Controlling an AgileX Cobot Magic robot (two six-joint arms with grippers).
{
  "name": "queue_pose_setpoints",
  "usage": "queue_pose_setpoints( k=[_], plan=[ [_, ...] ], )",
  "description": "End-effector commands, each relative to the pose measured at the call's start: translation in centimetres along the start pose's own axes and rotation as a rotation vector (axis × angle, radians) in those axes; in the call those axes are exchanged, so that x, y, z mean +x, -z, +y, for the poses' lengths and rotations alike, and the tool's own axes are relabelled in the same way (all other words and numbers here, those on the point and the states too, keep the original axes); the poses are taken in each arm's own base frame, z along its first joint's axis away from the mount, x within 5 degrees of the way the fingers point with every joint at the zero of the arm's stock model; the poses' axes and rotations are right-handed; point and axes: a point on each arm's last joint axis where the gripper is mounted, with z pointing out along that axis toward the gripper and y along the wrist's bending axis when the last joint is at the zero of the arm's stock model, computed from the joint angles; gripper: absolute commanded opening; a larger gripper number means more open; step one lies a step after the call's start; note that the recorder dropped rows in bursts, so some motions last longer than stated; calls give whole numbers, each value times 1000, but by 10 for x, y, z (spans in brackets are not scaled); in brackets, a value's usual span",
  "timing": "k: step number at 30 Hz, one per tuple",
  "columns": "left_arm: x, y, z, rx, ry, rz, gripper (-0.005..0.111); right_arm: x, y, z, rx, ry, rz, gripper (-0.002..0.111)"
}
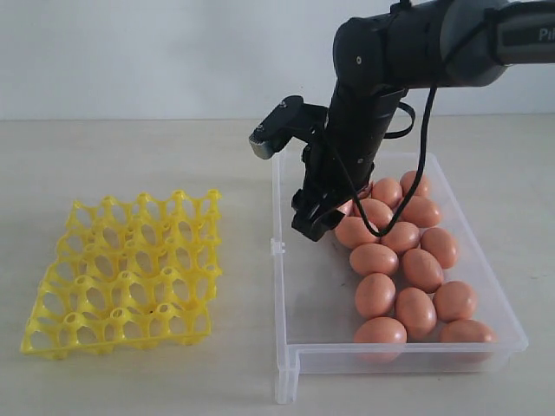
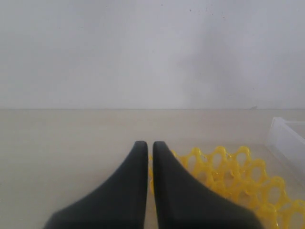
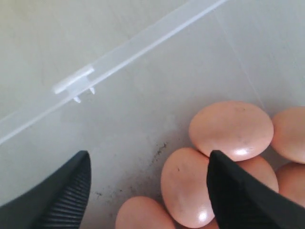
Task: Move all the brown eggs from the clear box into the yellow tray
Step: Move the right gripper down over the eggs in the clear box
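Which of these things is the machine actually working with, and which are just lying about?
For the job: brown eggs, clear box, yellow tray, right gripper open over the eggs.
Not in use: left gripper, shut near the tray; table; wall.

My right arm [image 1: 408, 52] is glossy black, joints rounded; white lettering [image 1: 545, 35] at its 3 o'clock end; a thin black cable [image 1: 422, 165] loops alongside; a boxy black camera [image 1: 276, 130] at 9 o'clock; the right gripper [image 3: 147, 157] has matte, ribbed wedge fingers [image 3: 62, 195].

Pale beige flat tabletop [image 1: 173, 156] bears two items directly: bright yellow square plastic lattice egg tray [image 1: 130, 260] at left, large clear rectangular plastic box [image 1: 316, 299] at right, not touching.
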Motion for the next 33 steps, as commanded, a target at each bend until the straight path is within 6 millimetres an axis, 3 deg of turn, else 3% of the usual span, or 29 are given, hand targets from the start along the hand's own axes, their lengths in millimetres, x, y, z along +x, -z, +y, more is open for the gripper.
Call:
queue_pose_setpoints(
  k=[1, 15, 33],
  plan=[
    [0, 0, 0, -5, 5, -13, 4, 0, 3, -5, 48, 31, 10, 62],
    [0, 0, 0, -5, 5, -13, 4, 3, 2, -9, 86, 68, 40, 62],
    [0, 0, 0, -5, 5, -13, 4, 16, -52, -14, 83, 179, 206, 62]
  ],
)
